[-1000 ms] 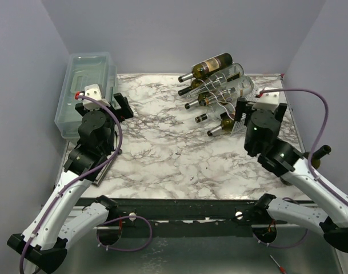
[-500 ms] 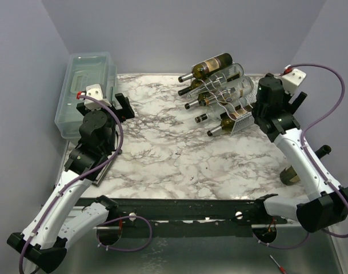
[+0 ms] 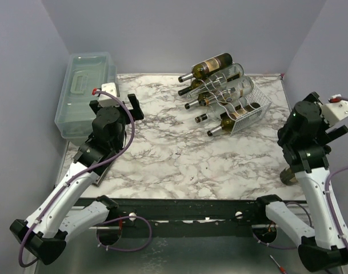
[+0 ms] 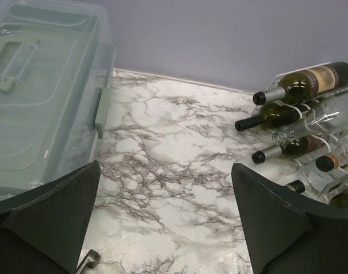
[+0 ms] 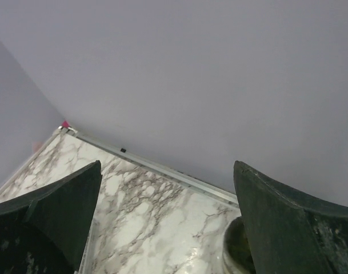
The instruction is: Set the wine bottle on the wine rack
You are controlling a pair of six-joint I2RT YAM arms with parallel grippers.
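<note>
Gaping empty, the right claw (image 5: pixel 167 171) hangs near the wine bottle (image 5: pixel 235 246); the left claw (image 4: pixel 165 171) is released too.

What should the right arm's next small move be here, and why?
Probably lower the open right claw toward the dark green bottle. The bottle sits just below the claw, by the table's right edge, and is not on the rack yet.
</note>
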